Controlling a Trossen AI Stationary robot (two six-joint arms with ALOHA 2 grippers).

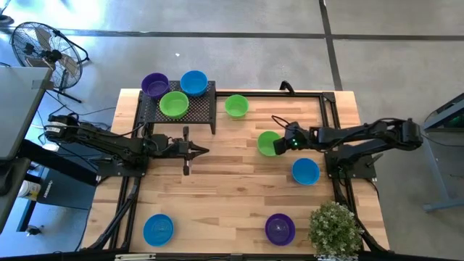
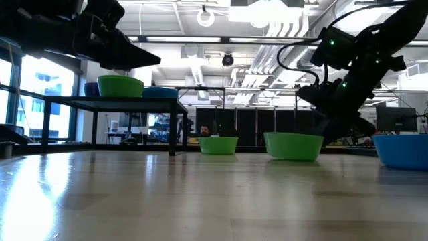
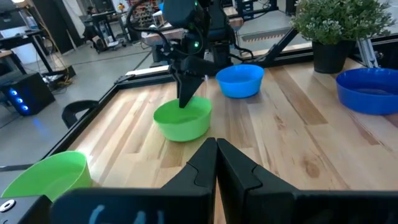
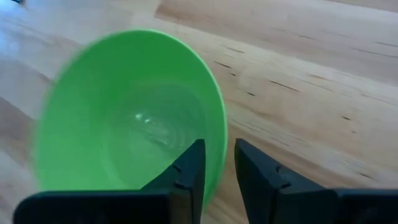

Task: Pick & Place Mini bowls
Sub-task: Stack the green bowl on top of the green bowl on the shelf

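Note:
A green mini bowl (image 1: pixel 268 143) (image 4: pixel 124 112) stands on its base near the middle of the table, right of centre. My right gripper (image 1: pixel 281 145) (image 4: pixel 219 168) reaches down onto the bowl's right side and is closing on its rim. My left gripper (image 1: pixel 206 151) (image 3: pixel 216 149) hovers shut, pointing level, left of centre in front of the black mesh rack (image 1: pixel 203 109). The rack bears a purple (image 1: pixel 154 85), a blue (image 1: pixel 193 83) and a green bowl (image 1: pixel 174 104). My right gripper is closing on the green bowl's rim (image 4: pixel 221 124) on the side toward the table's right, with one finger (image 4: pixel 189 174) inside the bowl and the other (image 4: pixel 255 174) outside it. The fingers slant down from the table's right. The bowl sits upright on the table.
More bowls rest on the table: a green one (image 1: pixel 236 106) beside the rack, a blue one (image 1: pixel 305 171) just near of my right arm, and a blue (image 1: pixel 158 229) and a purple (image 1: pixel 280 228) at the near edge. A potted plant (image 1: pixel 335 228) stands at the near right corner.

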